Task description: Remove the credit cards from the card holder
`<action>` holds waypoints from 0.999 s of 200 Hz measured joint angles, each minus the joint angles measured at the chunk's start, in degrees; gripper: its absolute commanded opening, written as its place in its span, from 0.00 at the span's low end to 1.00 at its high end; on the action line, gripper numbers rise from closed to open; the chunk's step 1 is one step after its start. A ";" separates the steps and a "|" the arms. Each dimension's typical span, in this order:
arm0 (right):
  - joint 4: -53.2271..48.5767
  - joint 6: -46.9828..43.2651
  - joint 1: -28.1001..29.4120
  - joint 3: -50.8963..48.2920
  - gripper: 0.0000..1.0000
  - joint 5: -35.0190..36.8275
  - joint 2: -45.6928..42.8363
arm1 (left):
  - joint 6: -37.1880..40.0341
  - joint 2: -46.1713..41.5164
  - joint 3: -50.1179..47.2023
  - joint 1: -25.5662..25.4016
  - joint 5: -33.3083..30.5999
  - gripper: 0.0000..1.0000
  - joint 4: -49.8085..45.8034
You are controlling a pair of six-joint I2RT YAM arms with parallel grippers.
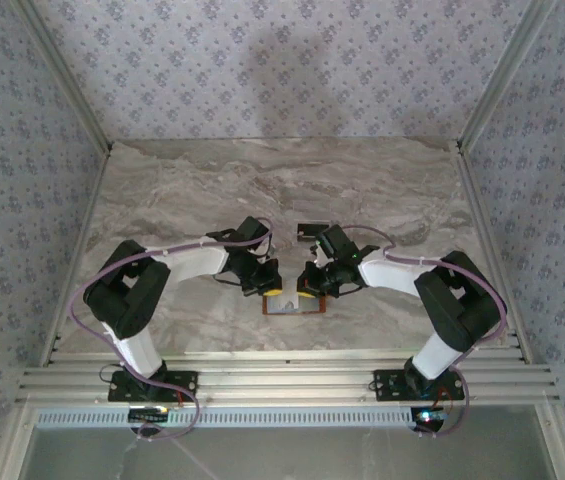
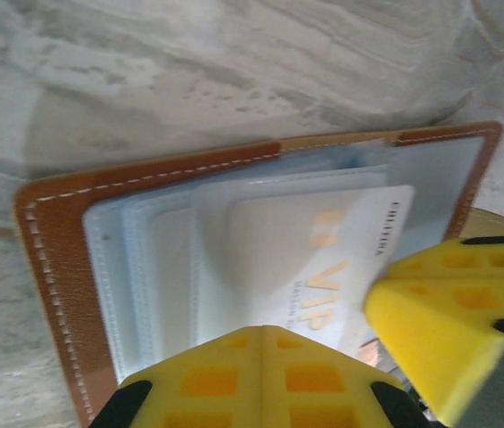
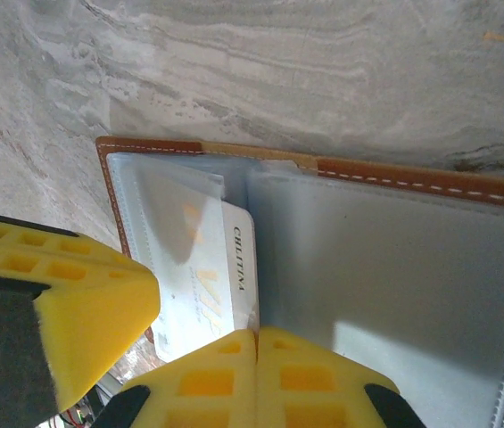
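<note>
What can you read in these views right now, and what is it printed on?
"VIP": gold letters on the pale card tucked in the card holder.
"CHLITINA": dark print along that card's edge.
A small line beside "VIP" is too blurred to read.
No other text is legible.

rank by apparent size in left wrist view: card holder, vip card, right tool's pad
1. card holder
2. VIP card and right tool's pad: look alike, pad nearer the camera, so unranked

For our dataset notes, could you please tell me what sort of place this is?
Probably a purpose-built robot recording booth: wallpapered walls enclose a marble-look tabletop on three sides, and aluminium rails run along its near edge.
</note>
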 measured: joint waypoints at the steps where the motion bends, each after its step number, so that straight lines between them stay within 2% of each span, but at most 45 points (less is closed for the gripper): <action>1: 0.02 0.00 0.00 0.00 0.03 -0.04 0.00 | -0.02 0.00 -0.02 0.00 0.04 0.06 0.07; 129: -1.05 -0.04 -0.61 -0.17 0.02 0.66 -0.39 | 2.05 0.02 -0.63 0.00 -2.67 0.04 -3.04; 173: 1.38 0.83 -1.38 -2.34 0.24 -0.57 -0.90 | 2.49 0.02 -0.31 -0.11 -3.21 0.04 -3.87; 200: 3.17 1.29 -1.70 -3.02 0.29 -2.14 -0.72 | 2.89 0.04 -0.24 -0.11 -3.23 0.03 -4.20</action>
